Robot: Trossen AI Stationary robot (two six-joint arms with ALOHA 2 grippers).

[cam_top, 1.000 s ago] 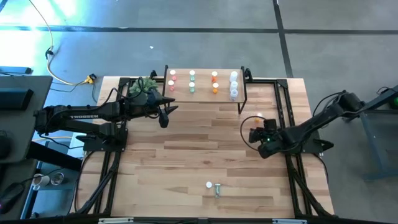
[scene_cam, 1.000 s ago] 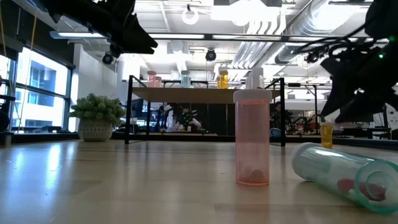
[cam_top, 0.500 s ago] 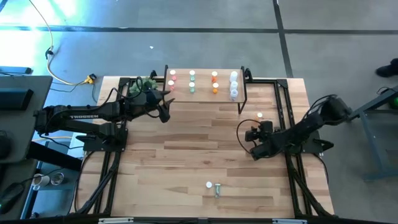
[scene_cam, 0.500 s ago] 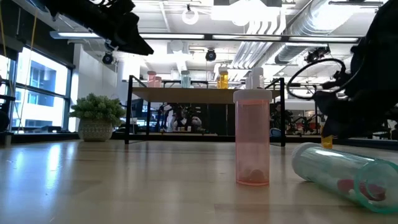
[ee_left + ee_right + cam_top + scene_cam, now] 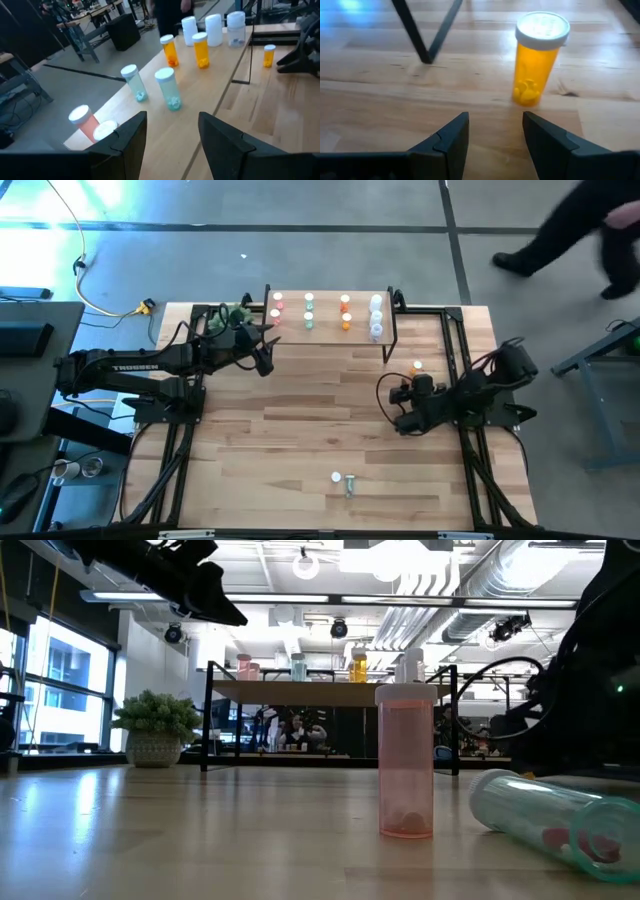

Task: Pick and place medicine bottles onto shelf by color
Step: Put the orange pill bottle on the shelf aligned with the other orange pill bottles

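Cut off by low view's right edge: lying green bottle (image 5: 560,825). Person (image 5: 575,225) blurred and cropped at high view's top right. Contents of shelf (image 5: 330,313) bottles too small to tell there.

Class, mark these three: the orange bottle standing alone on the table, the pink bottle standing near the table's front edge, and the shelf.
orange bottle (image 5: 536,65), right wrist view, on its body.
pink bottle (image 5: 406,770), low view, on its body.
shelf (image 5: 326,325), high view, on bare top.
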